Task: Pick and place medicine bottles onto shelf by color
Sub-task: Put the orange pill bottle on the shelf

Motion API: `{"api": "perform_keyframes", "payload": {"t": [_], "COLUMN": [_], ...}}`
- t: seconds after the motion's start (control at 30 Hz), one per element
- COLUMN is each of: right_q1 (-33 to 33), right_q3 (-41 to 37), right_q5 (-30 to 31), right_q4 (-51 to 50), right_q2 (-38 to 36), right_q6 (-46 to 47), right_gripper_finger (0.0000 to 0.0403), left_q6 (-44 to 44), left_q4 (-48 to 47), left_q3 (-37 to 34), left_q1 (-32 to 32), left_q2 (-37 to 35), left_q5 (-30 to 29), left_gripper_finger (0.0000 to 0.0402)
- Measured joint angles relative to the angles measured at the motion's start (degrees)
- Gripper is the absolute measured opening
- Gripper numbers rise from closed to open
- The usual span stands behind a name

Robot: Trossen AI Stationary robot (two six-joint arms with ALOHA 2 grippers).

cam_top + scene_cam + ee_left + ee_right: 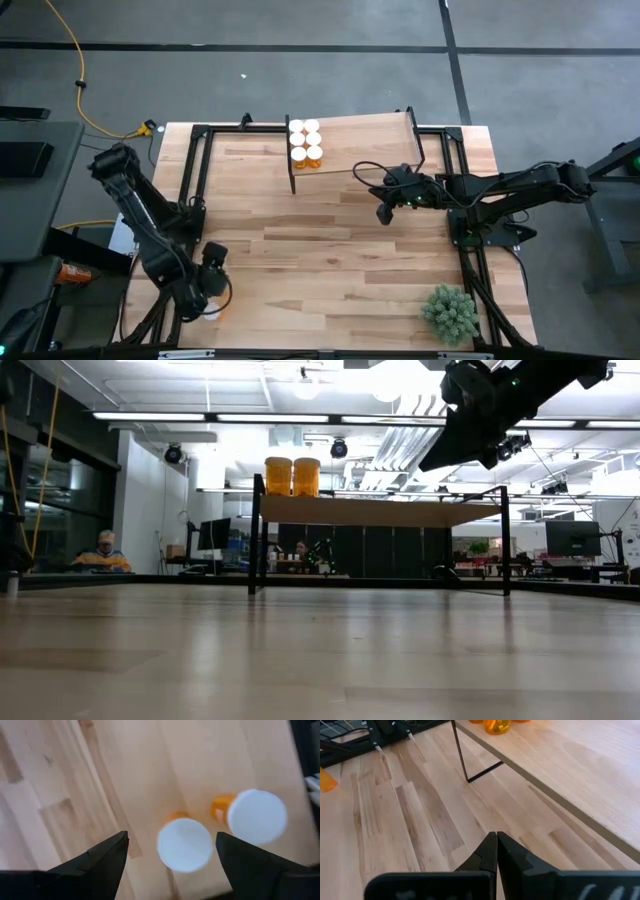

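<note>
Open jaws on the left gripper (170, 855) hang right over a bottle (184, 844) on the table (330, 250), at the near left corner. That bottle stands up straight, so its long side points up and down, and its round white cap (185, 846) faces the wrist camera. It sits between the two dark fingers (102, 860), with space on both sides, so nothing is squeezing it yet. My guess is the arm only has to go straight down and then close. A second bottle (250, 815) stands just beside the first one, on the far side of one finger. That finger will have to slip into the gap between the two bottles, and it could bump the second one over. The left arm is much nearer to these two bottles than the right arm. The right gripper (496, 855) has its jaws pressed together and holds nothing. It floats above the table in front of the shelf (370, 145). Six bottles (305, 142) already stand close together at the left end of the shelf, well apart from the two on the table. A small green plant (450, 312) sits at the near right corner. I cannot read any words or labels on the bottles. The caps look plain white.
</note>
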Motion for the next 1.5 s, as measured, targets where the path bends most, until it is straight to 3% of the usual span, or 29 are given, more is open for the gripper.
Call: {"api": "perform_keyframes", "payload": {"t": [0.27, 1.5], "right_q1": [0.0, 0.0], "right_q3": [0.0, 0.0], "right_q5": [1.3, 1.3], "right_q4": [0.0, -0.2], "right_q2": [0.0, 0.0], "right_q6": [1.0, 2.5], "right_gripper_finger": [0.0000, 0.0000], "left_q6": [-0.6, 10.3], "left_q4": [0.0, 7.2], "left_q3": [0.0, -6.6], "left_q1": [0.0, 0.7], "left_q2": [1.9, 2.0], "left_q5": [4.7, 6.0], "left_gripper_finger": [0.0292, 0.0292]}}
